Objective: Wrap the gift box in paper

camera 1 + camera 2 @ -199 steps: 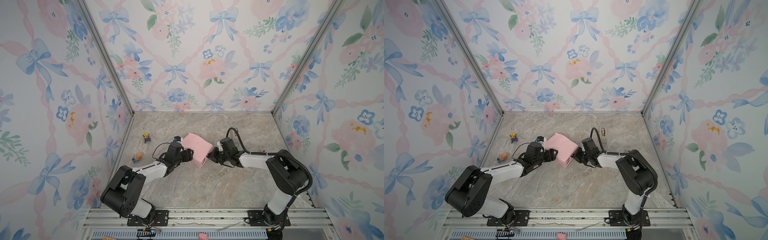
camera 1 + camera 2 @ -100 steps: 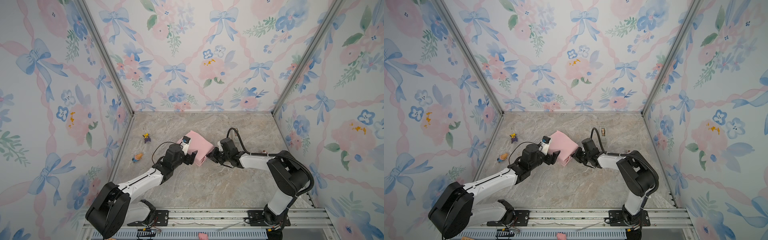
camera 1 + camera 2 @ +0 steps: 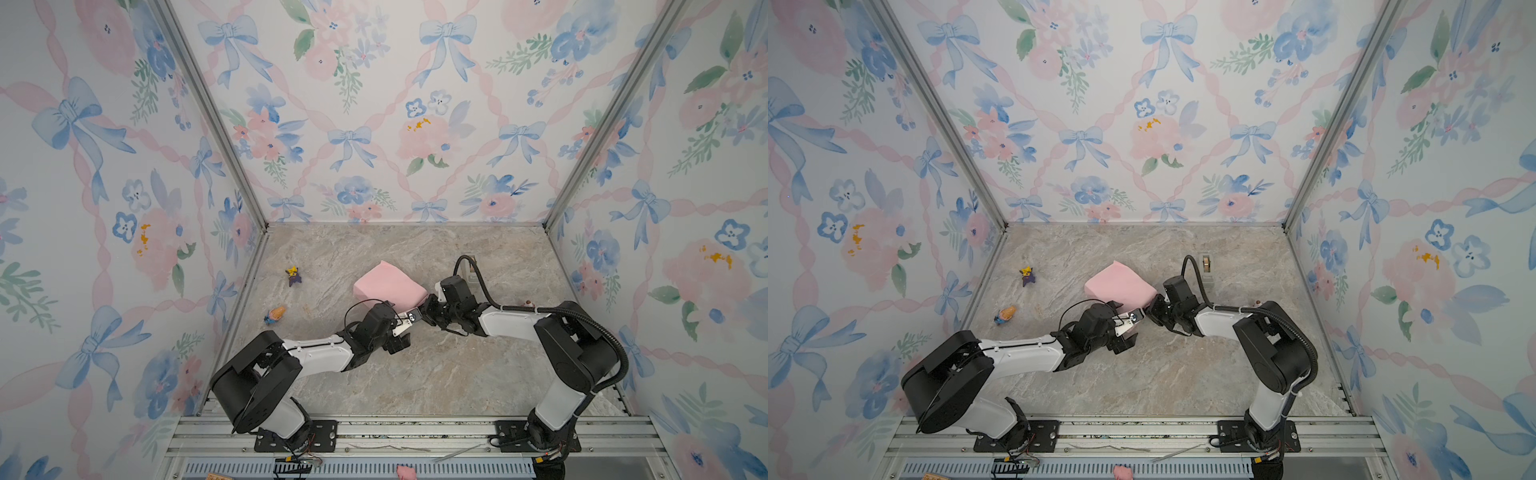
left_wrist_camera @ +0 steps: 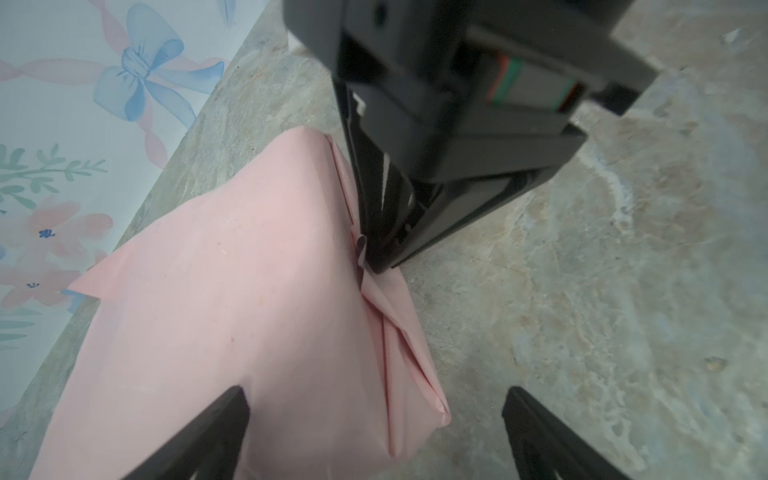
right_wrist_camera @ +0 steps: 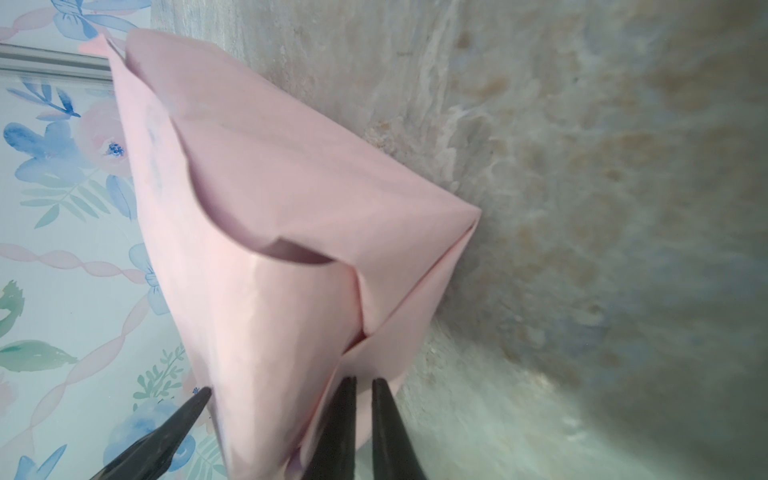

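Observation:
The paper (image 3: 390, 286) (image 3: 1120, 286) shows its pale pink face, folded around a squarish parcel on the marble floor. The gift box is hidden inside it. My left gripper (image 3: 401, 331) (image 3: 1128, 331) (image 4: 374, 399) is open at the parcel's near corner, its fingers wide to either side of the folded corner (image 4: 432, 399) and gripping nothing. My right gripper (image 3: 426, 311) (image 3: 1152, 311) (image 5: 363, 386) is shut, its tips pressed against the folded side flap (image 5: 374, 340) of the parcel.
A purple-and-yellow toy (image 3: 294, 275) and an orange-and-blue toy (image 3: 274, 314) lie to the left. A small tape dispenser (image 3: 1206, 266) stands behind the right arm's cable. Floral walls close in three sides; a metal rail (image 3: 395, 432) runs along the front.
My left gripper has swung from the parcel's left side round to its near corner, close to the right gripper, and its jaws have opened wider. The right arm has not moved.

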